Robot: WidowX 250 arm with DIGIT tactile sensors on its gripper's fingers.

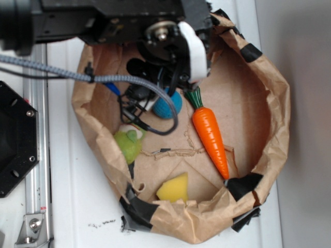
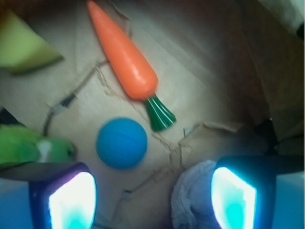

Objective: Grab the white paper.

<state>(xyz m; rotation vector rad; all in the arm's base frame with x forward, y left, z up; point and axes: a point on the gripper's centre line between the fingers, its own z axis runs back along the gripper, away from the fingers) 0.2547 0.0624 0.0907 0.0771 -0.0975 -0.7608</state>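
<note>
Hand (image 2: 152, 198) wide open, holding nothing, low inside the paper bag (image 1: 269, 150). White paper (image 2: 193, 200) sits against the right-side pad; better shift that way so both pads straddle it, avoiding the blue ball (image 2: 121, 143).

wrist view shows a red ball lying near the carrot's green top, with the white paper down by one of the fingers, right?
Not quite: the ball is blue, not red. The wrist view shows it lying near the green top of the carrot, and the white paper is indeed down beside one of the fingers. The exterior view also shows a blue ball next to the carrot's leafy end.
</note>
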